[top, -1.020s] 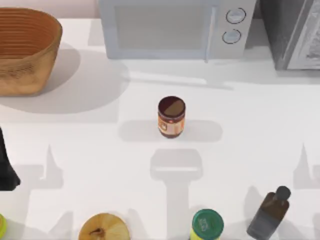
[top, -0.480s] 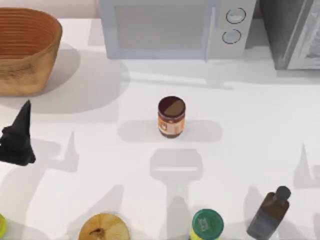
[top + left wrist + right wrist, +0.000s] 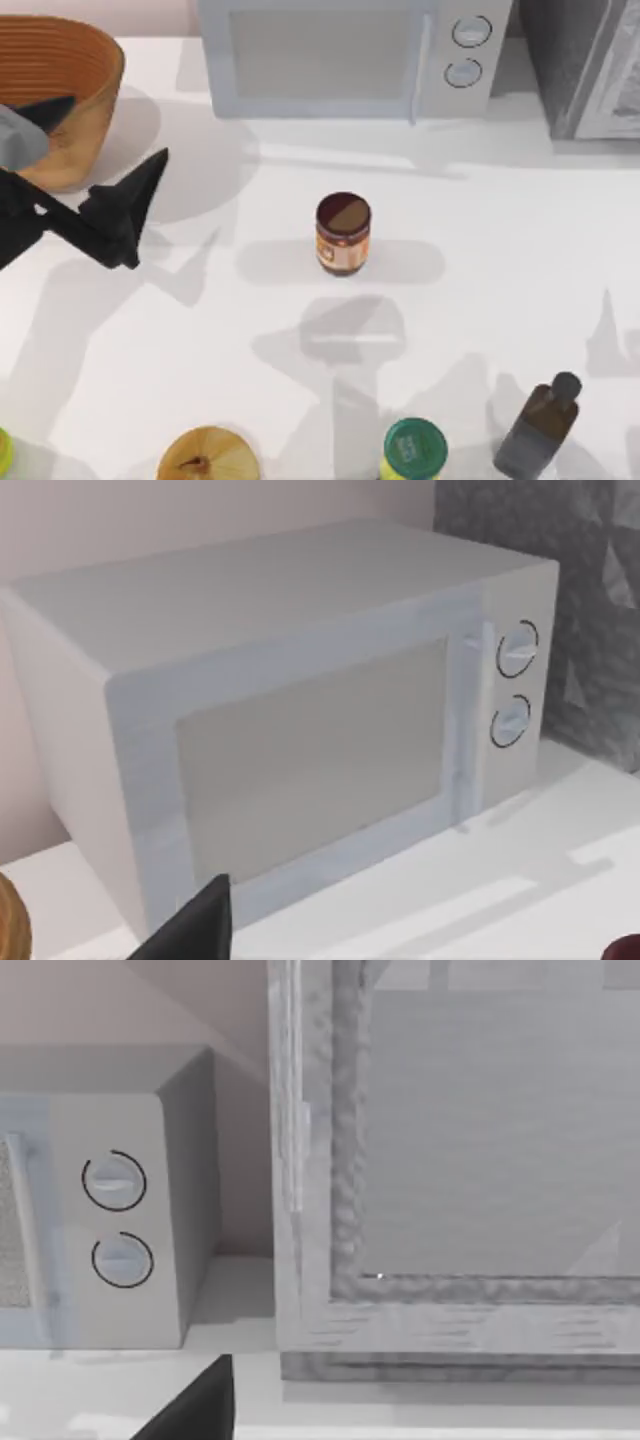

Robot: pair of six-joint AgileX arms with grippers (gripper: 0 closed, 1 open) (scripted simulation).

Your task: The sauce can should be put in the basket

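While the left gripper [image 3: 110, 160] hung over the table's left side, just in front of the basket [image 3: 85, 120], its 2 dark fingers were spread wide: 1 tip [image 3: 150, 172] pointed toward the table middle, the other [image 3: 55, 108] lay over the basket's wall. It held nothing. The sauce can [image 3: 343, 234] stood upright near the middle of the white table [image 3: 500, 260], well apart from that gripper and from the basket, which sat at the far left corner. Dark brown lid up, orange-brown label facing the near edge. A white microwave [image 3: 340, 55] with 2 round dials stood at the back, behind the can; a grey textured cabinet [image 3: 585, 65] stood to its right. Along the near edge sat a tan round object [image 3: 208, 455], a green-lidded jar [image 3: 414, 450] and a dark bottle [image 3: 540, 425], tilted. The left wrist view faced the microwave [image 3: 300, 710], with 1 black fingertip [image 3: 195, 930] at the frame edge. The right wrist view showed the microwave's dials [image 3: 115, 1220], the cabinet [image 3: 470, 1160] and 1 black fingertip [image 3: 200, 1405]; cannot tell how the right gripper's fingers stood.
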